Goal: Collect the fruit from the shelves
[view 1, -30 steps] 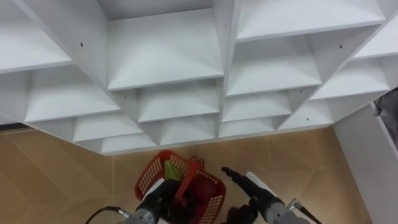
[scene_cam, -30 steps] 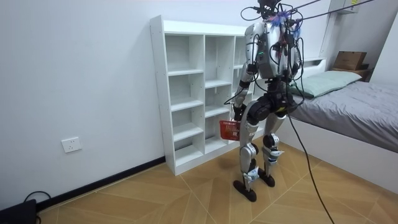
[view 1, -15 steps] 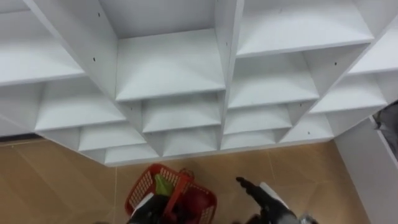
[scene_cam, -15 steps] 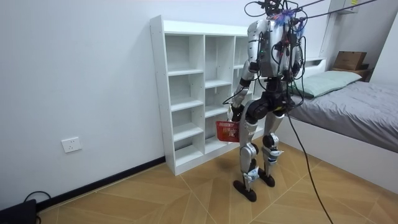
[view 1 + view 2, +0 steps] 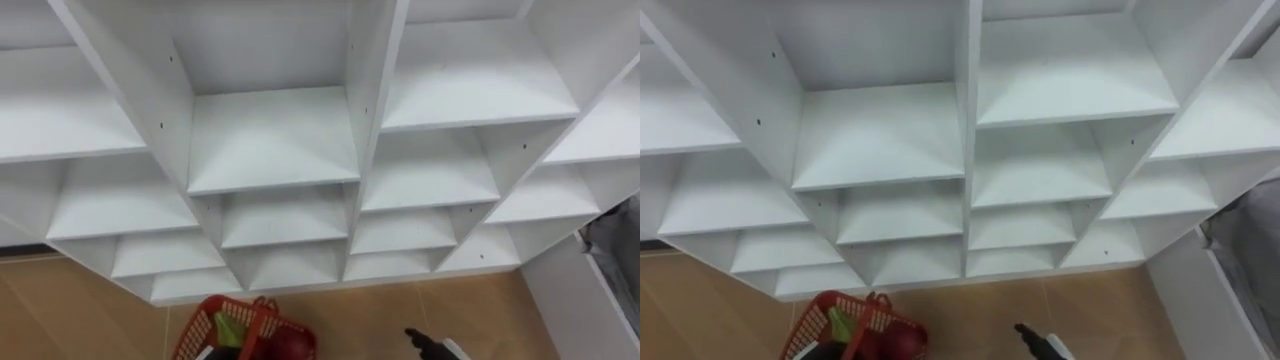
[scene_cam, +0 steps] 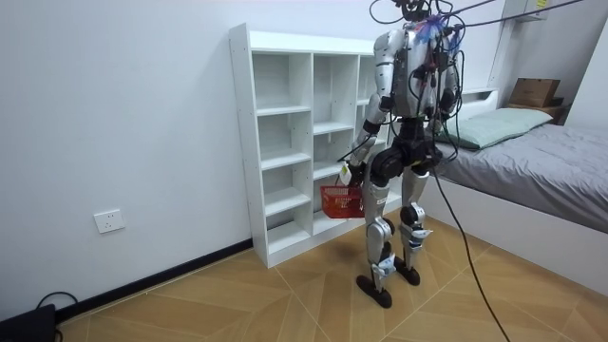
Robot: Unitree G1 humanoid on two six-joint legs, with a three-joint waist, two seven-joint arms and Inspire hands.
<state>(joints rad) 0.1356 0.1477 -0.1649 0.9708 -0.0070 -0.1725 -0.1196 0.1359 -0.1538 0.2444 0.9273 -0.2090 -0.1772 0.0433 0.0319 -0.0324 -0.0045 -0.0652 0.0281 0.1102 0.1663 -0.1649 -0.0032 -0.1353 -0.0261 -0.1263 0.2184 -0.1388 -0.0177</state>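
Left robot hand (image 6: pixel 352 175): curled round the red basket's (image 5: pixel 200 322) handle.
Right robot hand (image 5: pixel 422 343): low, beside the basket; open and empty.
Fruits (image 5: pixel 291 345): red and green pieces lay in the basket.
Closet (image 5: pixel 270 140): white, directly ahead.
Bed (image 6: pixel 541 157): to the robot's right.

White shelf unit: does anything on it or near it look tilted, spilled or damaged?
Nothing stands out. The white shelf unit looks straight and undamaged, its shelves level. The red basket hangs from the left robot hand, its contents inside.

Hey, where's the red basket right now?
The red basket hangs from the left hand, low at the left eye view's left, above the floor before the white shelf unit.
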